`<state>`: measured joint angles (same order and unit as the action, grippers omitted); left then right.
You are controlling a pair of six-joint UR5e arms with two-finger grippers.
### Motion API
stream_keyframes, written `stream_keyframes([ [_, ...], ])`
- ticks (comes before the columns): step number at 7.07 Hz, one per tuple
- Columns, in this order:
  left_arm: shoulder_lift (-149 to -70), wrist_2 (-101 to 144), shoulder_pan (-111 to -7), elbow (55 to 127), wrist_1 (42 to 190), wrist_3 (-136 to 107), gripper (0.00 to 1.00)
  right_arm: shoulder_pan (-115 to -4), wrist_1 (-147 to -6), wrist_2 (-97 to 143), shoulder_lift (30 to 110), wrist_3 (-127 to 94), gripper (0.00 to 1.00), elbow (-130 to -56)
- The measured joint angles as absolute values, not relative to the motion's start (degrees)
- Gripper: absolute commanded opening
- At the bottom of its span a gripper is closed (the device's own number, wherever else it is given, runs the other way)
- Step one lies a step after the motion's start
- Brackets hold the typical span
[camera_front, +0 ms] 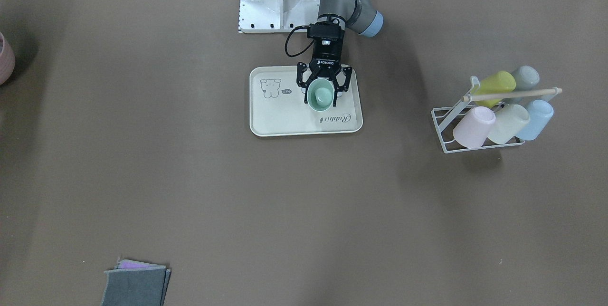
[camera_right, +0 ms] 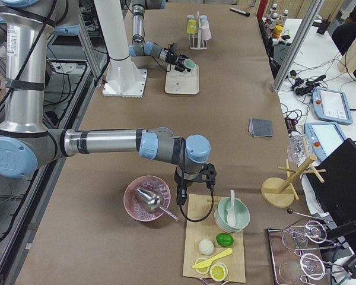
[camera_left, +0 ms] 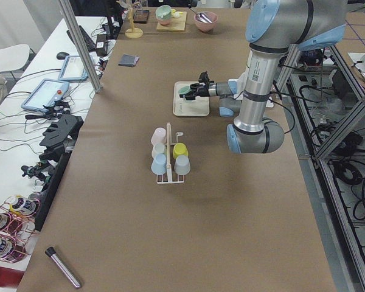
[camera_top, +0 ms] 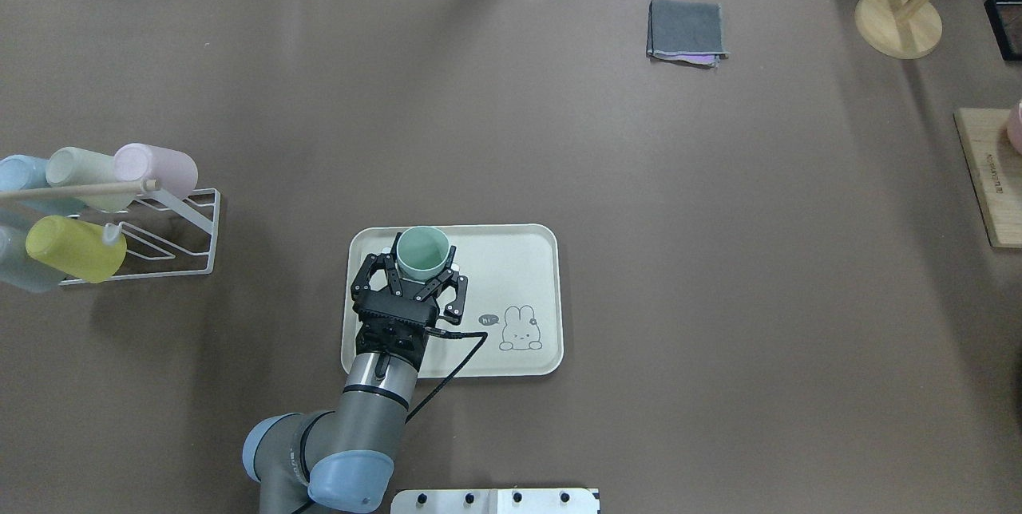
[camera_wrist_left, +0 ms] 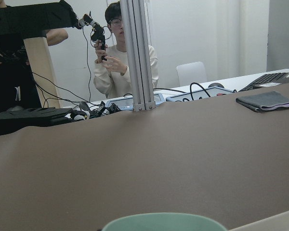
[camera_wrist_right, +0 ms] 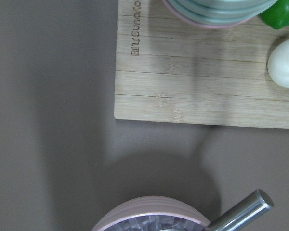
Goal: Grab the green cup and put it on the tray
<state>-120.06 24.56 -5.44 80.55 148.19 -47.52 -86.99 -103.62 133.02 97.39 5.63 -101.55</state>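
Observation:
The green cup (camera_front: 319,95) is held above the cream tray (camera_front: 285,120), near the "Rabbit" script. It also shows in the overhead view (camera_top: 422,251) above the tray (camera_top: 511,258), and its rim shows at the bottom of the left wrist view (camera_wrist_left: 164,222). My left gripper (camera_front: 321,98) lies level over the tray with a finger on each side of the cup. No gap shows at either side, so it looks closed on the cup. My right gripper (camera_right: 180,199) shows only in the exterior right view, pointing down between a pink bowl and a wooden board. It is open.
A white wire rack (camera_top: 172,239) with several pastel cups stands left of the tray. A folded grey cloth (camera_top: 685,31) lies far back. A pink bowl (camera_right: 145,199) with a metal tool and a wooden board (camera_wrist_right: 207,82) with bowls and food lie under the right arm.

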Motion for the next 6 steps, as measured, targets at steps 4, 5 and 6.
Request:
stream_keyframes([
  [4,-121.7,24.5,-5.5,78.7,148.0,-47.1,0.84,-87.2,-103.5,132.5,97.2,5.6,0.99,-101.2],
  [5,-121.8,24.5,-5.5,78.4,148.0,-47.1,0.87,-87.2,-103.6,132.5,97.2,5.6,0.99,-101.0],
  [6,-121.9,24.6,-5.5,78.1,148.0,-47.1,0.90,-87.2,-103.6,132.5,97.1,5.6,0.99,-100.9],
])
